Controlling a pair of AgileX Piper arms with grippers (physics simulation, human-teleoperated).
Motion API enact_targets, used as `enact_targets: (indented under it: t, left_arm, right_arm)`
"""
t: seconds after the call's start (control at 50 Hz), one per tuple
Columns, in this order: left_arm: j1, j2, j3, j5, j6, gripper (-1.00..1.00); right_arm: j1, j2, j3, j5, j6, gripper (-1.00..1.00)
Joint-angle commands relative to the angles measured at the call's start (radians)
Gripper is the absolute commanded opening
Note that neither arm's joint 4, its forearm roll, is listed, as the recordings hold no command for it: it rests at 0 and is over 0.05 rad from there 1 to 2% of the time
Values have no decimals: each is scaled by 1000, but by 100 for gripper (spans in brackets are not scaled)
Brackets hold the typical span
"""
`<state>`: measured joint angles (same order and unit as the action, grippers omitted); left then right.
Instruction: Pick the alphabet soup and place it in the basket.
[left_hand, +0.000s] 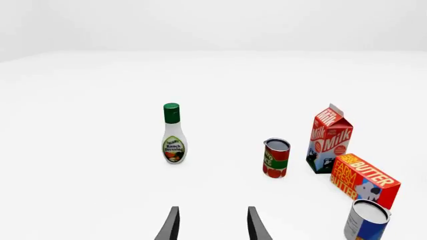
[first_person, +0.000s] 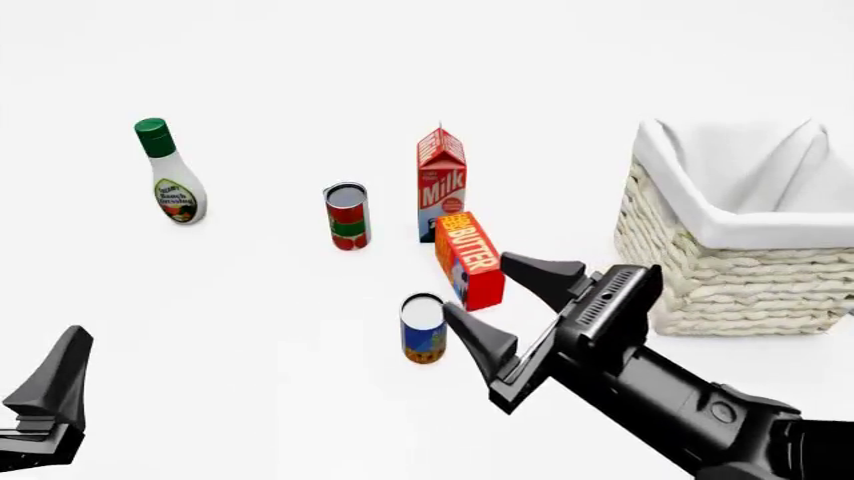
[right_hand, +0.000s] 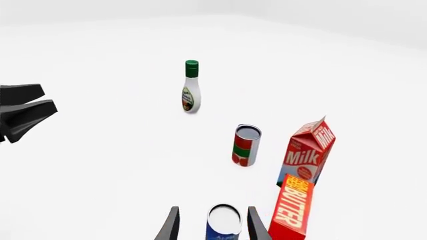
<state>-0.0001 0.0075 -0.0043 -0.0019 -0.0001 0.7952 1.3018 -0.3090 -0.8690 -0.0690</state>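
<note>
Front view: the right gripper (first_person: 514, 300) comes in low from the right, jaws spread wide, nothing gripped.
Alphabet soup (first_person: 423, 329): upright on the desk (first_person: 267, 330), silver top up, just in front of the butter box; one finger (first_person: 481, 340) sits right beside it on its right.
Right wrist view: the alphabet soup (right_hand: 223, 222) shows between the two dark fingers, near the edge of the picture; whether either finger touches it, cannot tell.
Basket (first_person: 727, 270): cream wicker, white cloth lining, far right of the desk, well apart from the can; what shows of the inside is only cloth.
Butter box (first_person: 469, 259): orange-red, lying flat, just in front of the milk carton (first_person: 442, 183).
Red-and-green can (first_person: 347, 216): upright, left of the milk carton.
Ranch dressing bottle (first_person: 170, 175): green cap, standing alone at far left.
Left gripper (first_person: 47, 405): low at the near left corner, away from everything; in the left wrist view its jaws (left_hand: 212, 226) stand apart and hold nothing.
</note>
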Motion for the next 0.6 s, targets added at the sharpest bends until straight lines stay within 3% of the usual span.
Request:
enact_targets:
  t: [0.02, 0.6]
  left_arm:
    - [0, 0, 0, 0, 0, 100]
    - [0, 0, 0, 0, 0, 100]
  right_arm:
    - [-6, 93, -18, -51, 8, 100]
    - [-47, 131, -49, -48, 12, 100]
